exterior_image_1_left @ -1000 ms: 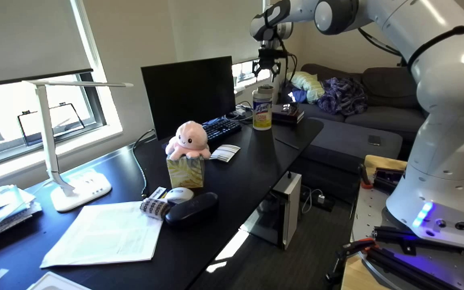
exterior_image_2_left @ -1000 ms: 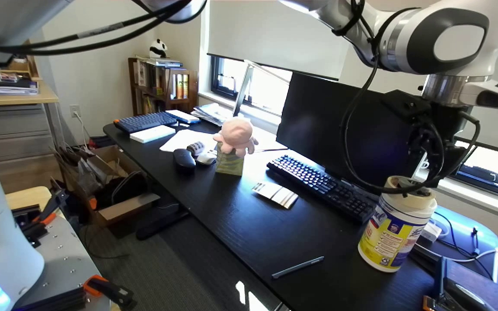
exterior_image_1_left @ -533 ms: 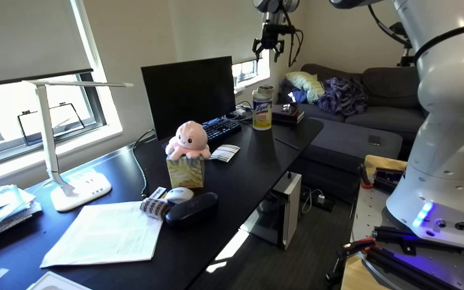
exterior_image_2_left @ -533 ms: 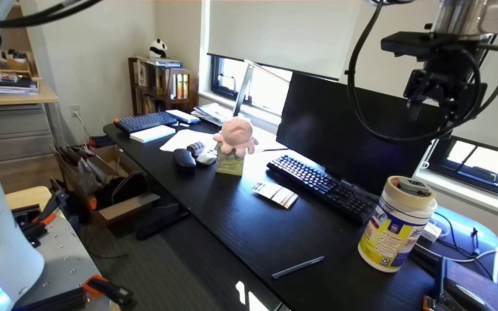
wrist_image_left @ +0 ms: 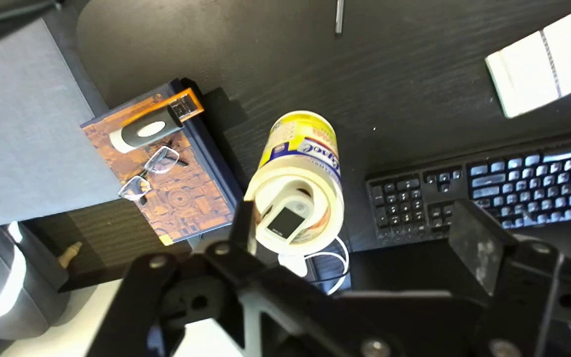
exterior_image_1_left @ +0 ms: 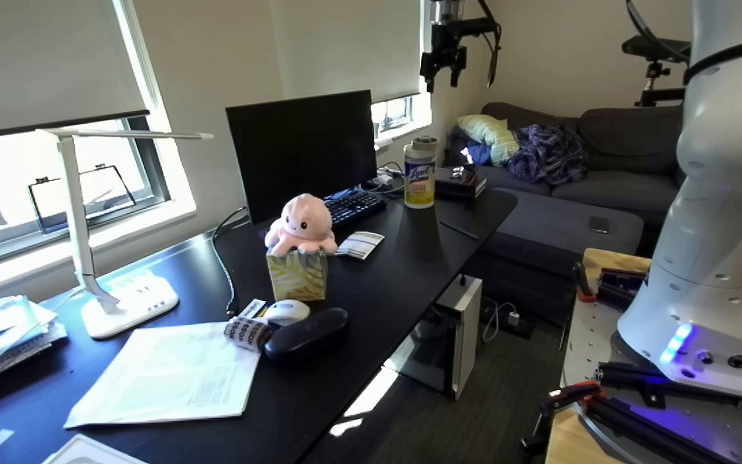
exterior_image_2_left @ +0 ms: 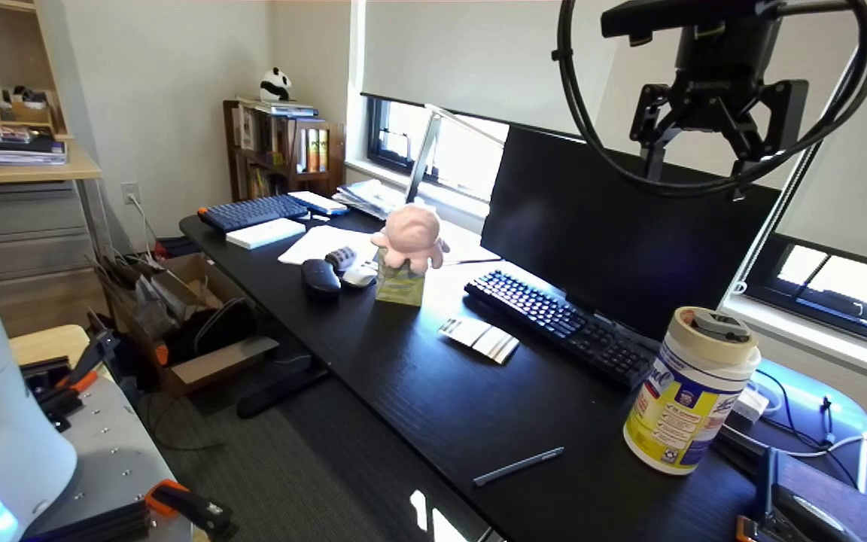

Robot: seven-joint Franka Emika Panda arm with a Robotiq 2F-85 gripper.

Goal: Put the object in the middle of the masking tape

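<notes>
The masking tape is a tan-yellow roll (exterior_image_2_left: 693, 342) lying flat on top of a yellow and white Lysol canister (exterior_image_2_left: 678, 421). The roll also shows in an exterior view (exterior_image_1_left: 432, 141) and in the wrist view (wrist_image_left: 334, 218). A small pale grey device with a dark screen (wrist_image_left: 293, 213) sits in the roll's hole, tilted, with one end up by the rim. It also shows in an exterior view (exterior_image_2_left: 719, 325). My gripper (exterior_image_2_left: 697, 175) is open and empty, well above the canister and apart from it. Its spread fingers show in the wrist view (wrist_image_left: 365, 235).
The monitor (exterior_image_2_left: 622, 233) and keyboard (exterior_image_2_left: 554, 316) stand beside the canister. A book with glasses and a stapler-like item (wrist_image_left: 181, 183) lies on its other side. A pink plush (exterior_image_1_left: 306, 222) sits on a patterned box (exterior_image_1_left: 297, 277). A pen (exterior_image_2_left: 518, 465) lies near the desk edge.
My gripper has risen away from the canister, staying open, and has shifted and turned in both exterior views. The device stays in the roll; the roll and canister have not moved.
</notes>
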